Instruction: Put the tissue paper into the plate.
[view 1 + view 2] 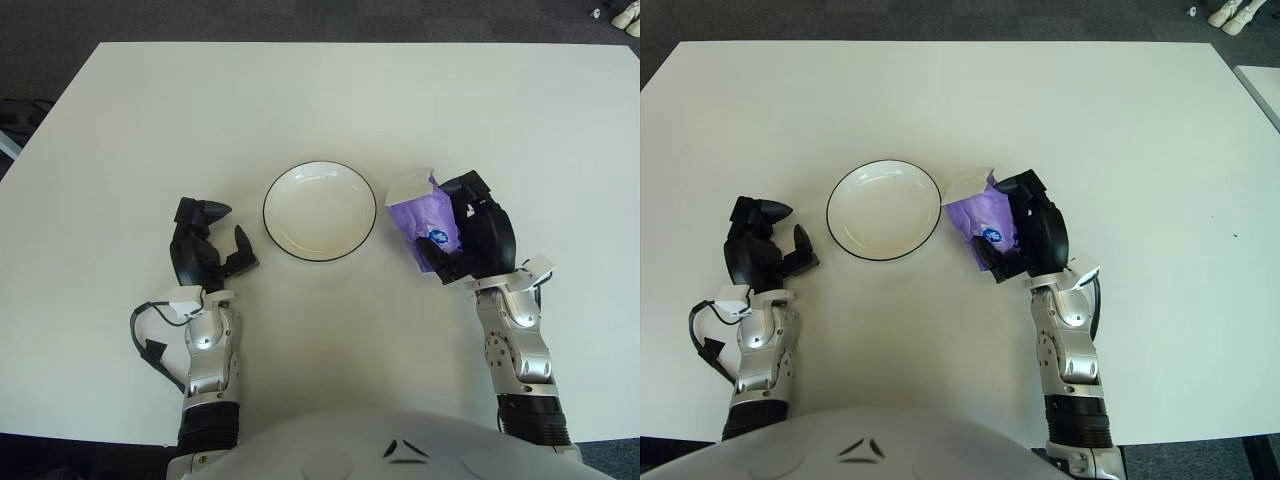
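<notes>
Right hand [478,240] fingers clamped around purple tissue paper [428,218] beside plate [320,211]; left hand [203,248] fingers loosely spread.

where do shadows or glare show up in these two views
Left eye view: soft, even light; only a faint shadow under the right robot hand gripping the purple tissue pack, and a mild sheen inside the plate. Right eye view: the same, with the left robot hand casting a small dark shadow on the table.

Both head cameras are looking forward and down onto the white table [300,90] from above the robot's chest. They are sitting slightly apart sideways. Both are sharing the same tabletop with the plate [320,211] mid-frame.
</notes>
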Available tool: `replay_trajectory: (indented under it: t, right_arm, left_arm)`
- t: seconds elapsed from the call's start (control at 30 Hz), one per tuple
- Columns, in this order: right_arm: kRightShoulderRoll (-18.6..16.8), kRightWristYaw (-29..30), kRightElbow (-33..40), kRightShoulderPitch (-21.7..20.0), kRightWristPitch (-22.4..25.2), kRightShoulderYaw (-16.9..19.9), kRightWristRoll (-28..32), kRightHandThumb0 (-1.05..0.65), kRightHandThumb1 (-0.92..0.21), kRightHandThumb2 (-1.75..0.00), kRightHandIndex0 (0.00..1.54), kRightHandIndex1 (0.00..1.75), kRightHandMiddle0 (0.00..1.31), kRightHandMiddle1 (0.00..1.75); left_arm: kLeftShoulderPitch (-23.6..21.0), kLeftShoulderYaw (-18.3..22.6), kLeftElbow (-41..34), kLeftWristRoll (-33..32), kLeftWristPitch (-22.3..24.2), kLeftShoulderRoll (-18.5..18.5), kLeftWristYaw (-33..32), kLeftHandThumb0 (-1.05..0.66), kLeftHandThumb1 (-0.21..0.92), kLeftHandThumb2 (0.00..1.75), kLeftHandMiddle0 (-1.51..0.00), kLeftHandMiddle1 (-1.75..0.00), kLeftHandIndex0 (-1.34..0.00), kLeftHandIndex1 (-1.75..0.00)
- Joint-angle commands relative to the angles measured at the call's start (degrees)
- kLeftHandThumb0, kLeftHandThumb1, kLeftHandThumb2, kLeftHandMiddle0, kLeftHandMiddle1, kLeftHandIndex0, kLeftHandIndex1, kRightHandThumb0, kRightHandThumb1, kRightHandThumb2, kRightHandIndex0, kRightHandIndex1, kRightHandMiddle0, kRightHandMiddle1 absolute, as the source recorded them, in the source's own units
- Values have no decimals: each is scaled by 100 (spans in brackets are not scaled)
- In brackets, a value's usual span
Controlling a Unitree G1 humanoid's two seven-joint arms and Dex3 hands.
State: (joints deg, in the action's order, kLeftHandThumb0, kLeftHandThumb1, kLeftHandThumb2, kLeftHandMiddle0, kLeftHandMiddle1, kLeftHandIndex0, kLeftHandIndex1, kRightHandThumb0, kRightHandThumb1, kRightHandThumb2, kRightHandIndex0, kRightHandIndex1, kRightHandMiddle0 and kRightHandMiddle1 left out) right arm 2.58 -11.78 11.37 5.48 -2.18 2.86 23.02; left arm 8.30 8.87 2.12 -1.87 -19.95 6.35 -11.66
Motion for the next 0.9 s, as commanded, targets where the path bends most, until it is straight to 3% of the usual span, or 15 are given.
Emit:
replay_trajectory:
  t: [0.0, 0.17, 0.43, 0.63, 0.87]
  right_arm:
    - [-122, 75, -136, 218, 525, 28, 238, 0, 9, -175, 95, 166, 68, 175]
    - [-285, 159, -81, 151, 675, 165, 568, 0, 9, -175, 95, 165, 68, 175]
    - [-407, 197, -79, -129, 774, 322, 809, 0, 10, -175, 96, 163, 69, 175]
    - [-490, 373, 46, -579, 877, 228, 654, 0, 10, -175, 96, 163, 69, 175]
    - [-312, 149, 51, -1005, 819, 58, 355, 0, 10, -175, 96, 164, 69, 175]
  left_arm:
    - [214, 43, 388, -72, 188, -5, 70, -1, 6, 163, -80, -175, -58, -175]
    - [174, 54, 423, -34, 170, -12, 63, -1, 12, 156, -74, -175, -54, -175]
    - [104, 76, 449, 21, 253, -10, -3, -1, 4, 164, -80, -175, -60, -175]
    - [31, 94, 553, 89, 233, -30, -40, -1, 1, 168, -83, -175, -63, -175]
    - [-9, 66, 617, 93, 172, -30, -15, -1, -1, 170, -84, -175, -64, -175]
